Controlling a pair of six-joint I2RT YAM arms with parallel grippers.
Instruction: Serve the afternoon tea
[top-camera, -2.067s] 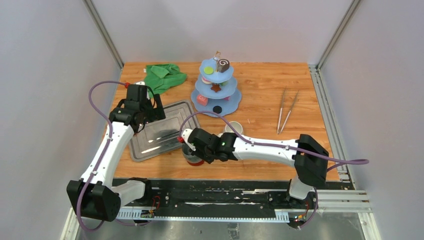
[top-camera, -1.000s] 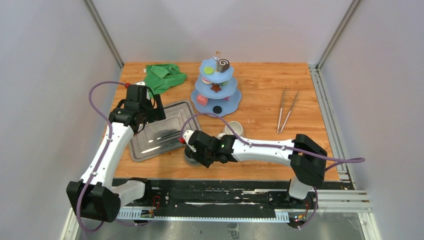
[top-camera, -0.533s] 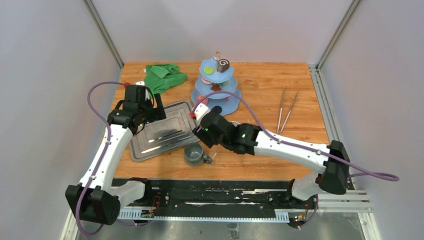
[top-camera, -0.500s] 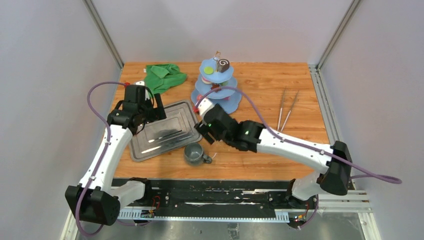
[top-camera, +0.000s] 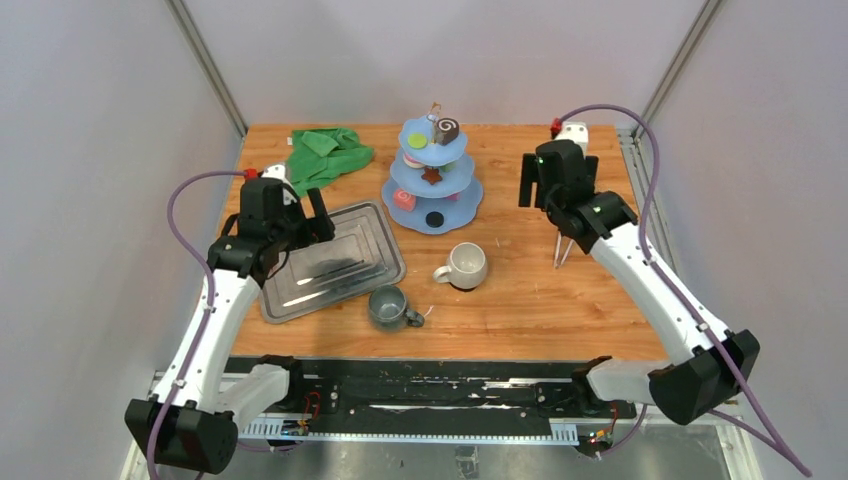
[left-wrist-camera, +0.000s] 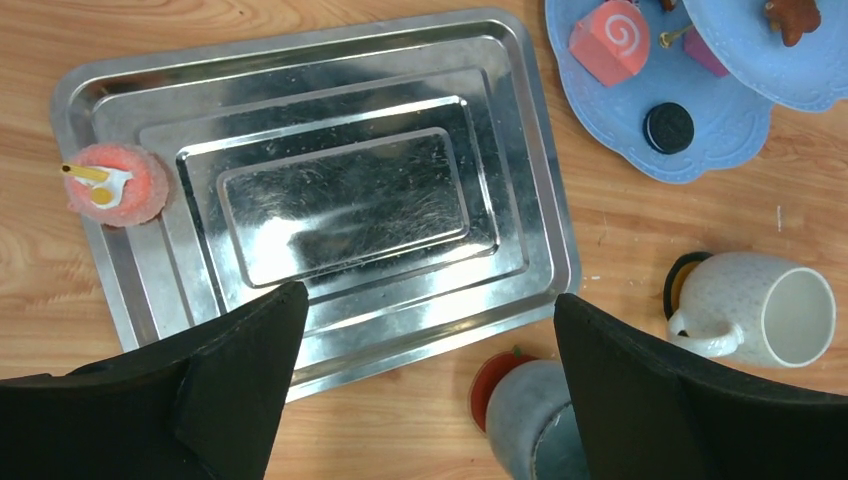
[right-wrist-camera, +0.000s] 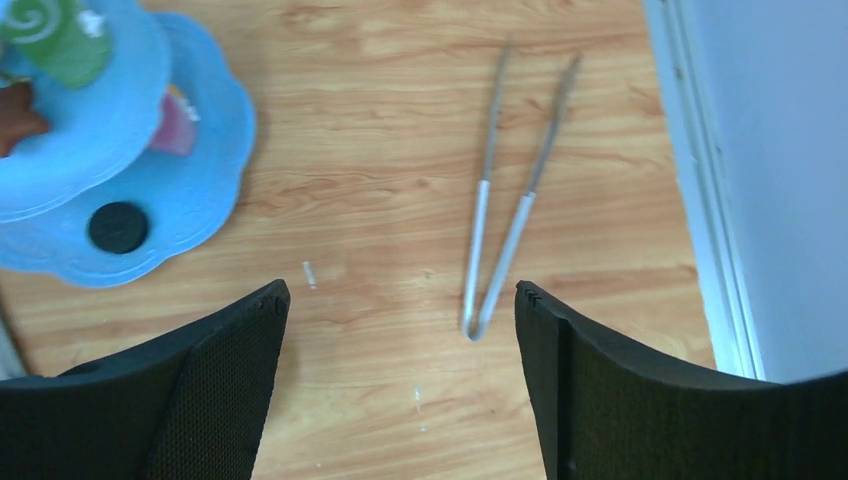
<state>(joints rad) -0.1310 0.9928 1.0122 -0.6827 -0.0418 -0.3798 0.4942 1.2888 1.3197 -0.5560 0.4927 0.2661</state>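
On the wooden tabletop (top-camera: 520, 290), the left gripper (left-wrist-camera: 425, 300) spreads wide over the rectangular steel tray (left-wrist-camera: 330, 60), with the grey-green mug (left-wrist-camera: 530, 420) and speckled white ceramic mug (left-wrist-camera: 760, 315) to its right. The right gripper (right-wrist-camera: 398, 290), also wide, hovers above slim metal tongs (right-wrist-camera: 505, 210).

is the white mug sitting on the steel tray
No, the white mug sits on the wooden table, off to one side of the steel tray and apart from it.

High rear overview, two close downward wrist views, sharing blue stand (top-camera: 460, 208)
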